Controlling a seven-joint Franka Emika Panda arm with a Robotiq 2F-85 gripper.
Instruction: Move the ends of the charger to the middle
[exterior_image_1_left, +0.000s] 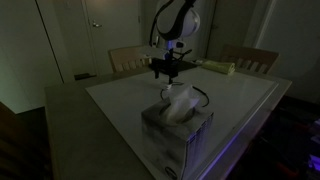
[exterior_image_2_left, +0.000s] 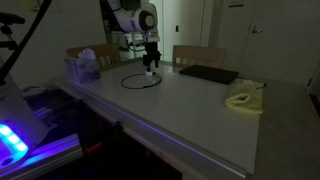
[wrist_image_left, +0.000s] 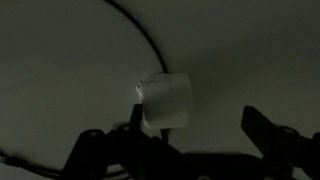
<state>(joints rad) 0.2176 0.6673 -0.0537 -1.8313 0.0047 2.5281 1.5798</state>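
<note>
Evidently hand (wrist_image_left: 190, 118) wide open over plug (wrist_image_left: 166, 100)

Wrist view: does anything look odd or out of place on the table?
Nothing stands out. The charger's pale plug lies on the white table, its black cable curving away, the pincer open over it.

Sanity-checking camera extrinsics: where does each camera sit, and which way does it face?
Exterior view: sits off one table edge behind the tissue box, facing the arm and gripper.
Exterior view: off a long table edge, looking across at the cable loop and black pad; arm shows.
Wrist view: looks down on the white plug; open fingers at bottom.
Shared: both exterior views show tissue box, arm, gripper.
</note>
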